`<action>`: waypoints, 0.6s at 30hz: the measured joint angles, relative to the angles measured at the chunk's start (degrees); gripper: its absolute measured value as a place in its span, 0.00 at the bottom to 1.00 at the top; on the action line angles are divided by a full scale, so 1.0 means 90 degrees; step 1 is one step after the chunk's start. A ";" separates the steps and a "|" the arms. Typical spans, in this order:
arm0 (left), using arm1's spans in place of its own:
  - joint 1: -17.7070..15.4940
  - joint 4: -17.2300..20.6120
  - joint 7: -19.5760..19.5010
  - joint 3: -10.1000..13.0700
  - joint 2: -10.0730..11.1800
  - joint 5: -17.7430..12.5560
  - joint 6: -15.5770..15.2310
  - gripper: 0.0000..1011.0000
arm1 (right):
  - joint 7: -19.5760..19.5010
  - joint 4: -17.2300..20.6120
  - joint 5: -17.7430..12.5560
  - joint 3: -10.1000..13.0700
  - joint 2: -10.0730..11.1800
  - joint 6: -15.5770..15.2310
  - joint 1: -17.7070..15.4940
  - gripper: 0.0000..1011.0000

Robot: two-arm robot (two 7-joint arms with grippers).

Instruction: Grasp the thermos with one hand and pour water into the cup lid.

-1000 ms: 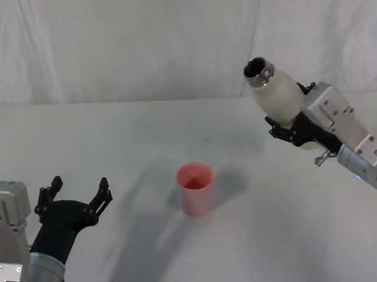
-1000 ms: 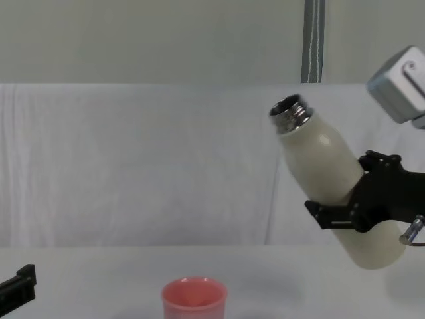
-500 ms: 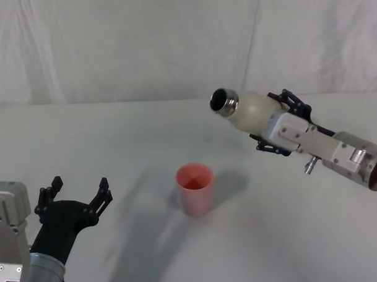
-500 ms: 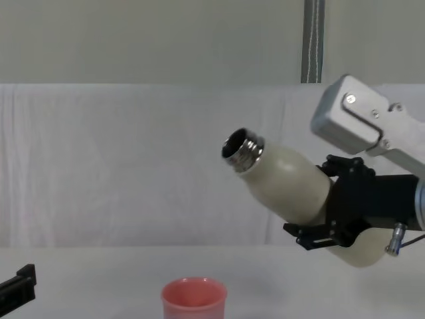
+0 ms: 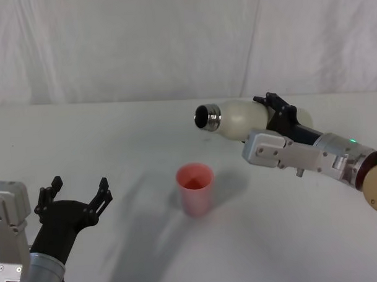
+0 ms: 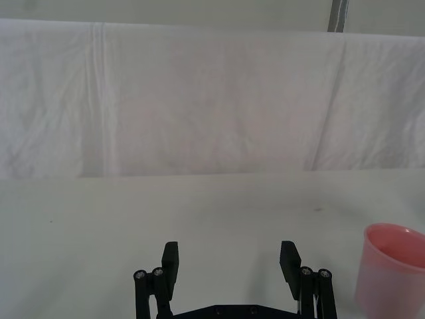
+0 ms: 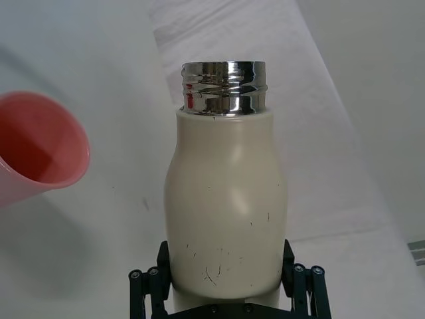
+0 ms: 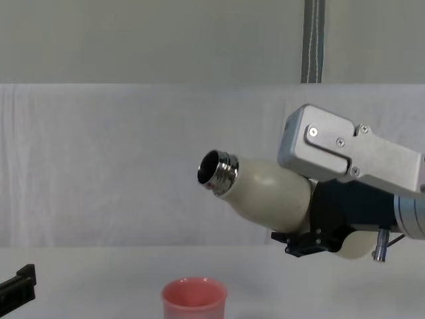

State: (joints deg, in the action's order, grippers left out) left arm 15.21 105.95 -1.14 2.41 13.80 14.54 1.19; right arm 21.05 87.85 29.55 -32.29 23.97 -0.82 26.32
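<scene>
Head view is giving me the clearest look: the right gripper point(image 5: 275, 116), black jaws on a light grey boxy metal body with screws showing, is clamping the tall cream-white thermos point(image 5: 237, 117) around its lower body and holding it up in the air over the right half of the white cloth-covered table point(image 5: 115, 156). The bottle is lying almost level, its narrow shiny threaded steel neck pointing toward the robot's left and tipped only slightly upward in the chest view. Its open mouth is hanging above and a little to the right of the small round pink plastic cup lid point(image 5: 195, 189), well clear of it, and I am seeing no water leaving the neck. The cup lid is standing upright near the middle of the table, its rim plain and its inside looking dry as far as I can tell. In the right wrist view the black fingers point(image 7: 149, 286) are pressing against both sides of the cream wall. Over at the near left corner, the left gripper point(image 5: 76, 200) is sitting low by the table edge, its black jaws spread wide apart and gripping nothing.
</scene>
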 joint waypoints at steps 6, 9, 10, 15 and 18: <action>0.0000 0.0000 0.0000 0.0000 0.0000 0.0000 0.0000 0.99 | -0.0235 -0.0094 0.0296 -0.0122 -0.0034 0.0154 -0.0037 0.94; 0.0000 0.0000 0.0000 0.0000 0.0000 0.0000 0.0000 0.99 | -0.0305 -0.0130 0.0413 -0.0166 -0.0043 0.0182 -0.0050 0.94; 0.0000 0.0000 0.0000 0.0000 0.0000 0.0000 0.0000 0.99 | -0.0339 -0.0157 0.0482 -0.0192 -0.0049 0.0196 -0.0058 0.94; 0.0000 0.0000 0.0000 0.0000 0.0000 0.0000 0.0000 0.99 | -0.0439 -0.0221 0.0742 -0.0282 -0.0050 0.0201 -0.0081 0.94; 0.0000 0.0000 0.0000 0.0000 0.0000 0.0000 0.0000 0.99 | -0.0495 -0.0248 0.0849 -0.0306 -0.0050 0.0201 -0.0096 0.94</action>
State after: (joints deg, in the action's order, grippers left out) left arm 15.21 105.95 -1.14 2.41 13.80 14.54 1.19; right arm 16.60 85.62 37.19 -35.05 23.53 0.99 25.45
